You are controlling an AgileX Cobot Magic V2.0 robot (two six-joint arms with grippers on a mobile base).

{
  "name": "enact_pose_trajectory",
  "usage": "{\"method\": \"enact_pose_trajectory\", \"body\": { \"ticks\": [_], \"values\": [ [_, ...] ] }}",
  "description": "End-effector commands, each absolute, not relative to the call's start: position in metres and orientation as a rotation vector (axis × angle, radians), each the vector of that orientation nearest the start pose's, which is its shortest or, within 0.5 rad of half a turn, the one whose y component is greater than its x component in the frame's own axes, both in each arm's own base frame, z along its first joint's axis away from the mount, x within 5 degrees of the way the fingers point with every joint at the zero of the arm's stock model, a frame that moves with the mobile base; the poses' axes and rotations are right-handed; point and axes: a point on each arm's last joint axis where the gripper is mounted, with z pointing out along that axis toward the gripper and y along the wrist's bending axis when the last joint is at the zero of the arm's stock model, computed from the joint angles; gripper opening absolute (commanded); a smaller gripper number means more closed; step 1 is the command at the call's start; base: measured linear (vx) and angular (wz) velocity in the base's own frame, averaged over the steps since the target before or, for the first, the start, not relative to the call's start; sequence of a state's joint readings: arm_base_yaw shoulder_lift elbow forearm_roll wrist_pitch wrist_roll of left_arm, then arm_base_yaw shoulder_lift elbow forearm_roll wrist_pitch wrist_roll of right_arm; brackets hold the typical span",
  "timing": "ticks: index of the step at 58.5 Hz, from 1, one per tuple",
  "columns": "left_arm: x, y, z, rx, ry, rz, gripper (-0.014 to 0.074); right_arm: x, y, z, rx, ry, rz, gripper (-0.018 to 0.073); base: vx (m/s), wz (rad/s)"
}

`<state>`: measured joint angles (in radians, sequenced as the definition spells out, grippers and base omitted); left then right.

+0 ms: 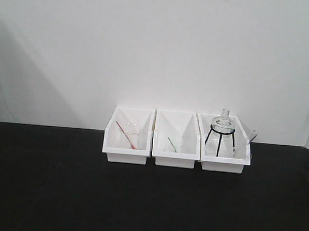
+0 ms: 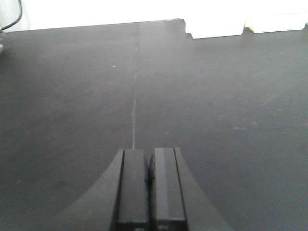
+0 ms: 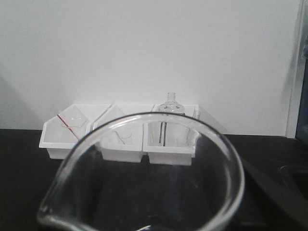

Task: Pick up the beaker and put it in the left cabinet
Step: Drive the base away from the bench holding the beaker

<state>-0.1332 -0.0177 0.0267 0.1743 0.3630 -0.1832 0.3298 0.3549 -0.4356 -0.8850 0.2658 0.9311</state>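
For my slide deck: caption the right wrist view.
Clear beaker rim fills the foreground; three white bins sit behind on the black table.

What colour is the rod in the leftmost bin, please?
Red rod, best in front-facing view.

Broad open stretch of black tabletop [image 1: 62,193] in front of and to the left of three white bins [image 1: 174,160], set side by side at the far edge before the white wall [image 1: 148,42]. Open tops on all three, reachable from above. Right bin [image 1: 224,166] crowded by a round-bellied flask [image 1: 223,123] on a black wire stand [image 1: 209,136], rising well above the rim. Only low glassware with slanted rods in the other two
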Motion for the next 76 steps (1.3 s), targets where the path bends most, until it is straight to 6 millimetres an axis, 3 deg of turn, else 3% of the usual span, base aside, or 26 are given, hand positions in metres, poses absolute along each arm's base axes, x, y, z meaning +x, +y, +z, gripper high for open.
{"method": "enact_pose_trajectory", "body": {
  "ticks": [1,76],
  "values": [
    [0.0534,-0.0025,0.1841,0.062,1.752,-0.068,0.0004,0.0816,0.0114,0.3331,-0.091,1.514,0.155,-0.0003,-0.03,0.11],
    [0.0534,-0.0025,0.1841,0.062,1.752,-0.068,0.0004,0.0816,0.0114,0.3331,-0.091,1.514,0.155,-0.0003,-0.1,0.39]
  ]
}}
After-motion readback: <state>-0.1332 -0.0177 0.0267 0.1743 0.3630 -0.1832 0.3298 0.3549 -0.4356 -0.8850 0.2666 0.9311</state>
